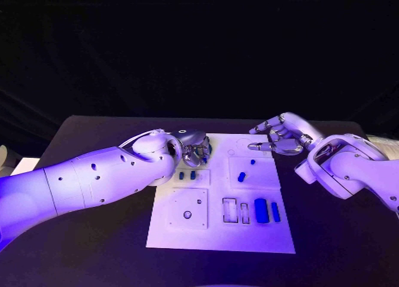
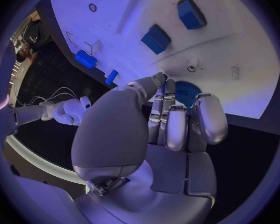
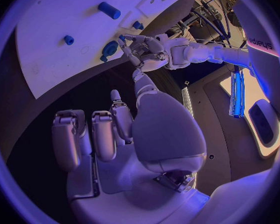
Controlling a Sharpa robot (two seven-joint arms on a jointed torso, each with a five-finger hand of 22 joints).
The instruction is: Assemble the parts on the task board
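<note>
**Left hand at the gear, far left of the board**

At the centre of the black table (image 1: 96,251) lies the white board (image 1: 251,233), a flat matte plate with raised square panels and shallow cut-out slots. It lies flat and square to the robot, probably so both arms can reach it.

The left hand (image 1: 192,147) is over the board's far-left corner. In the left wrist view its fingers (image 2: 168,127) are curled together over a round blue gear (image 2: 189,92) with a toothed rim. Contact looks likely, but whether the small blue peg beside the gear is gripped or merely touched cannot be told. The placement suggests the peg is being picked at this corner.

The right hand (image 1: 281,136) hovers past the board's far-right edge, fingers loosely spread, holding nothing. It appears to be waiting clear of the work.

Smaller blue parts sit on the board: two long bars (image 1: 267,210) near the right, a short peg (image 1: 241,177) on the right panel, and two small blocks (image 1: 187,176) on the left panel. All look smooth, hard and moulded.
</note>
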